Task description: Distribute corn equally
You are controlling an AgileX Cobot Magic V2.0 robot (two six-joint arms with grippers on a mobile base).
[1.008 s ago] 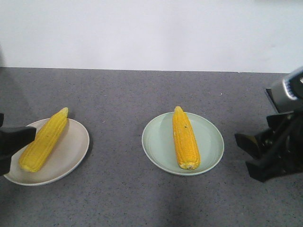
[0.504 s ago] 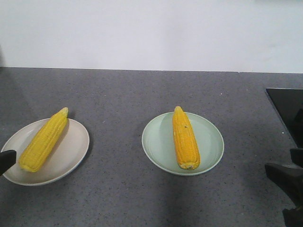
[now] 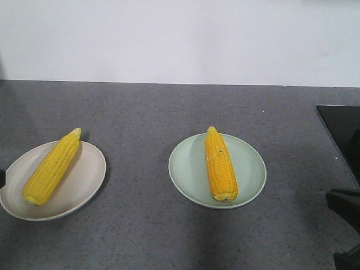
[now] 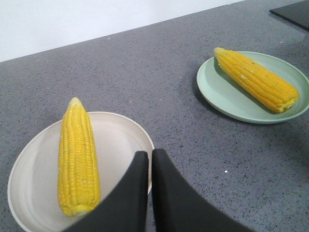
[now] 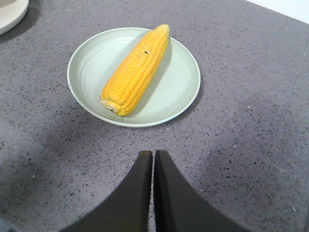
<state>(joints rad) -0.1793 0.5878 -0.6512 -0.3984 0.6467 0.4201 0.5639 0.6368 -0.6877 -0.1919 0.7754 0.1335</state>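
On my left wrist camera, the left black gripper (image 4: 147,157) has its two fingers pressed together with only a thin seam between them, and it holds nothing. Its tips hang over the near right rim of the round cream plate (image 4: 123,133). On that plate lies one bright yellow corn cob (image 4: 77,157), paler tip pointing away from the camera, blunt end near the front rim.

On my right wrist camera, the right black gripper (image 5: 153,157) is likewise closed tight and carries nothing. It sits above bare speckled grey countertop (image 5: 231,96), just short of the round pale green plate (image 5: 178,82). A second bright yellow corn cob (image 5: 136,70) rests diagonally across that plate, its tip at the far rim.

From the front camera, I see the two plates well apart on the countertop, one cob on each. A flat black panel (image 3: 343,126) lies at the right edge. A white wall (image 3: 180,39) backs the surface.
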